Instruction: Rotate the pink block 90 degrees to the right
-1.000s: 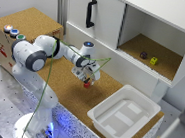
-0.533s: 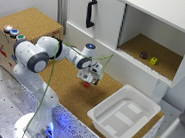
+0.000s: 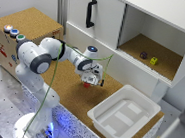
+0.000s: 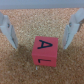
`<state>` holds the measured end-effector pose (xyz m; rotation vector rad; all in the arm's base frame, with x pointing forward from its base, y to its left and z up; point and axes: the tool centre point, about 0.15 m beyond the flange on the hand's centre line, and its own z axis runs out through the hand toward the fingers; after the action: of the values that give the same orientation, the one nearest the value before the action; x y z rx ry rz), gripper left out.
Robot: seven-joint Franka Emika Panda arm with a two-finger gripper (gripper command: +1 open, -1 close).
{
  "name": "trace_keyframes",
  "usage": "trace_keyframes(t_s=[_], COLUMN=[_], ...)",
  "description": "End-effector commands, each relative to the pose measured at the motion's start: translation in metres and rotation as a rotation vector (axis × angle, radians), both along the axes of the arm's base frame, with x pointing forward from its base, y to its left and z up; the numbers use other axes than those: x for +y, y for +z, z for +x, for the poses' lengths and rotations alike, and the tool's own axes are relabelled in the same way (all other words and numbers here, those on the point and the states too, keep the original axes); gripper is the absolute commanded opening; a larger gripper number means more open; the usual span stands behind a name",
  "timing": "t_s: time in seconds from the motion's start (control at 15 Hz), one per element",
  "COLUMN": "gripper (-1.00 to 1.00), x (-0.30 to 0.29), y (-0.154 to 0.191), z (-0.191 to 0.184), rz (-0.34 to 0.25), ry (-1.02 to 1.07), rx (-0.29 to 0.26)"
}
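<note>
Gripper (image 4: 41,31) fingers spread apart, tips a little above cork surface (image 4: 15,67), nothing clamped. Pink block (image 4: 47,51) lies on cork near fingertips, not touching either, letters "A" and "L" visible. Exterior view: gripper (image 3: 90,83) over pink block (image 3: 86,85); white tray (image 3: 124,115) toward exterior view's right; dark purple block (image 3: 143,55), yellow-green block (image 3: 153,60) in open cabinet compartment.

Pink block (image 3: 86,85) mostly visible under hand (image 3: 93,82).

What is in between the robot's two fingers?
The pink block sits on the cork between the gripper's fingers. The wrist view shows gaps on both sides, so nothing touches it.
</note>
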<state>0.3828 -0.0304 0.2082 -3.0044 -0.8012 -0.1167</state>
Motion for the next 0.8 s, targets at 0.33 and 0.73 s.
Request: trace_keyframes(t_s=[0.33, 0.73], gripper=[-1.0, -1.0], x=[-0.001, -0.005], y=[-0.001, 0.026], z=[-0.024, -0.011], rz=[-0.119, -0.105], ry=[-0.121, -0.334], rx=[-0.091, -0.133])
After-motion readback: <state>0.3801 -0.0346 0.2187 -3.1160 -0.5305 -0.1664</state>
